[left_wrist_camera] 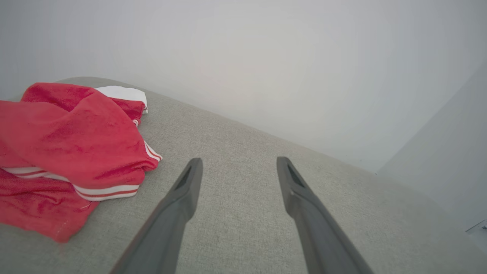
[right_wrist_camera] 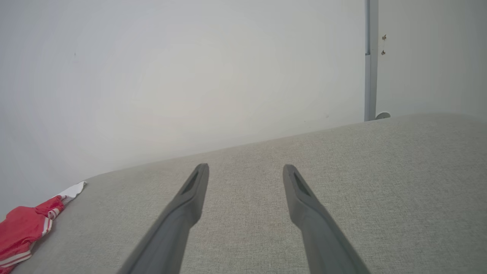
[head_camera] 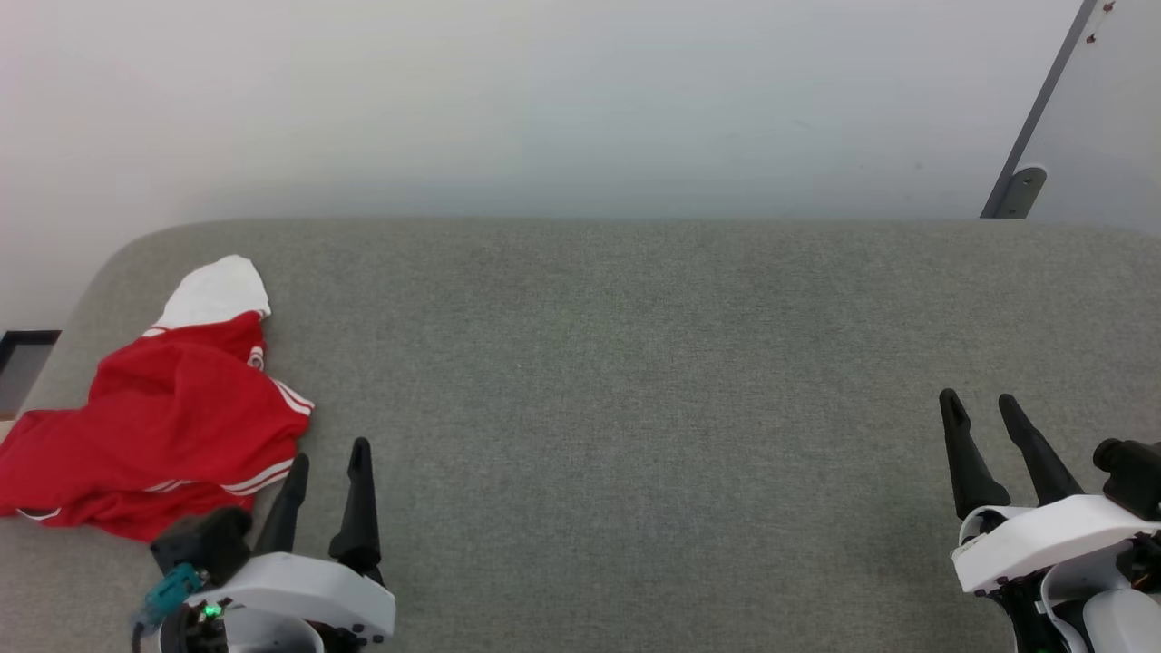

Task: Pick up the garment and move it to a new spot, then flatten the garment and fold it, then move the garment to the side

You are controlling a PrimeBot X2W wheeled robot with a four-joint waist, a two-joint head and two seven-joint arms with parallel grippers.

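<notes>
The garment point(head_camera: 159, 422) lies crumpled at the far left of the grey padded table point(head_camera: 635, 363), red with a white sleeve on top and red-white striped trim showing. In the left wrist view the garment point(left_wrist_camera: 64, 152) is bunched just left of my fingers. My left gripper point(head_camera: 328, 458) stands open right beside its near right edge, not touching it, with nothing between the fingers. Far off at the lower right my right gripper point(head_camera: 980, 404) is open and empty too. The right wrist view catches the garment point(right_wrist_camera: 24, 228) at its lower left corner.
A pale wall runs behind the table. A grey metal post with a bracket point(head_camera: 1020, 186) leans at the back right. The table's rounded left corner point(head_camera: 109, 263) is close to the garment, with a dark floor patch point(head_camera: 23, 363) beyond it. Bare cloth stretches between the grippers.
</notes>
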